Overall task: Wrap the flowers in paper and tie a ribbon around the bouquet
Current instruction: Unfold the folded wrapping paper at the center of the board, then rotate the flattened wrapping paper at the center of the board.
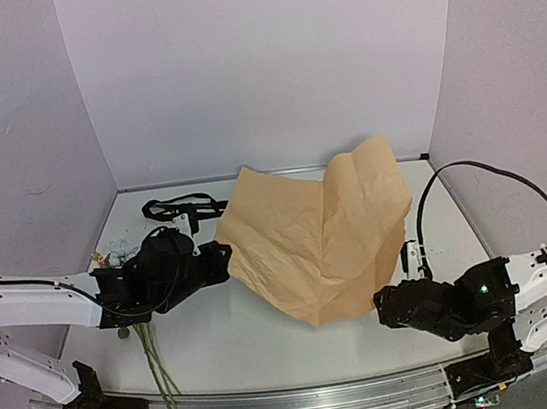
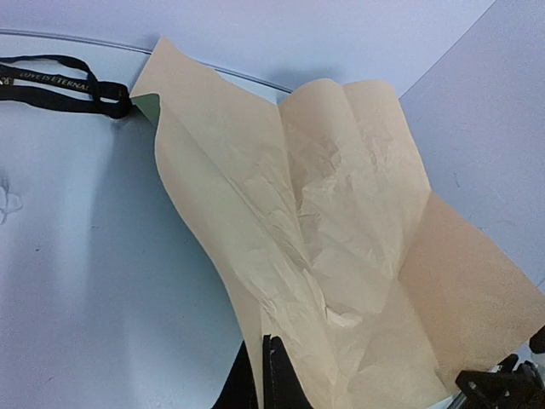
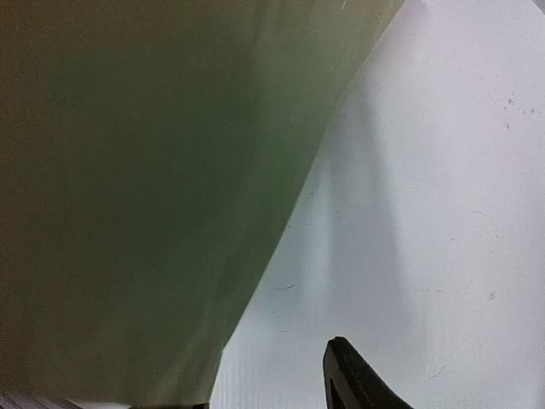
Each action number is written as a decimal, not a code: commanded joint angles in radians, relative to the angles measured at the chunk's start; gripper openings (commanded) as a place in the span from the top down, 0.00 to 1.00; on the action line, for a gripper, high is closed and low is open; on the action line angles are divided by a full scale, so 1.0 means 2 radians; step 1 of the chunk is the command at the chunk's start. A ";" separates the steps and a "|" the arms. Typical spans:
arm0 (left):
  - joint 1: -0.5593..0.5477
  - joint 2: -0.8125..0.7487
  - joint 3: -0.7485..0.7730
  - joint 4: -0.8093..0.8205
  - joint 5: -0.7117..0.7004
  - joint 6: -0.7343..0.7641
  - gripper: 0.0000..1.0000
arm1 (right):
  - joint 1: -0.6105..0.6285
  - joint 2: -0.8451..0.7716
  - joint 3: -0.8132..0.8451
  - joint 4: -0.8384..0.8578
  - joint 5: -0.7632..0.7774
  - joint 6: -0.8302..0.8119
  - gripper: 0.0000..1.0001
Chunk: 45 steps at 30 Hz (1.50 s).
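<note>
Olive face of paper was shown mostly by rt wrist cam; ribbon lay beyond. L pincer was clenched on paper, rt pincer released.

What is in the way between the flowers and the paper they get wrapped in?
The left gripper and its arm hang over the flowers, between them and the paper, whose left edge it pinches. Nothing else visible.

Creased paper tan face up, black ribbon at its far corner, flowers left.
</note>
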 commanded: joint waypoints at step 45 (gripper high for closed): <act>0.343 0.236 0.236 -0.256 0.352 0.152 1.00 | -0.339 0.105 0.019 0.008 -0.318 -0.102 0.02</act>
